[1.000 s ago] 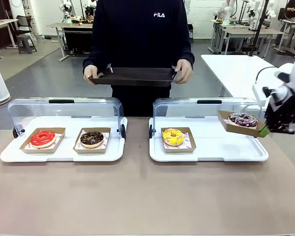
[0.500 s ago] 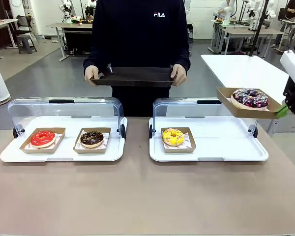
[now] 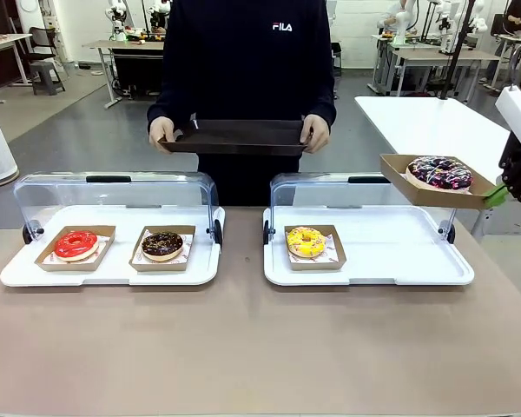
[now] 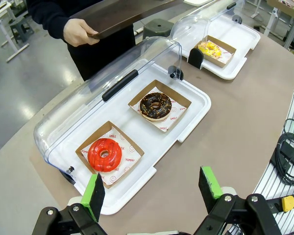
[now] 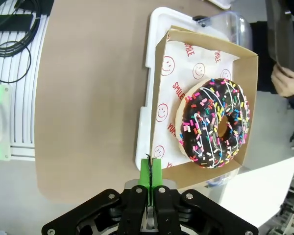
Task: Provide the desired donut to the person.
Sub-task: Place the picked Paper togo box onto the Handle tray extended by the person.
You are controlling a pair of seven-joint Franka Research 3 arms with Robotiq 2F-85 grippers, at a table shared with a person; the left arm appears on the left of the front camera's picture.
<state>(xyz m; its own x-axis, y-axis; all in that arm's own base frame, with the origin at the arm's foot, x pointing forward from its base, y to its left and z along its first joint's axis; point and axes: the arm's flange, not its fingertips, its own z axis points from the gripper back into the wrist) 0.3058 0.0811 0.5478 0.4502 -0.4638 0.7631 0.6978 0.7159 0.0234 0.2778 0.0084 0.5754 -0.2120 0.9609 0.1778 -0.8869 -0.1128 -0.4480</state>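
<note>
Right tool [image 5: 150, 170] pinches the sprinkled-donut box [image 3: 425, 193] above the brown table [image 3: 243, 347], grey lab floor [image 3: 87, 130] beyond.

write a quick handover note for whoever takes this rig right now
Right gripper: shut on the edge of the cardboard tray with the sprinkled chocolate donut, held in the air above the right display case.
Left gripper: open, empty, above the table by the left display case.
Person: stands at the far side holding a dark serving tray.
Done: donut picked up. Left: carry it to the serving tray, set down, release.
</note>
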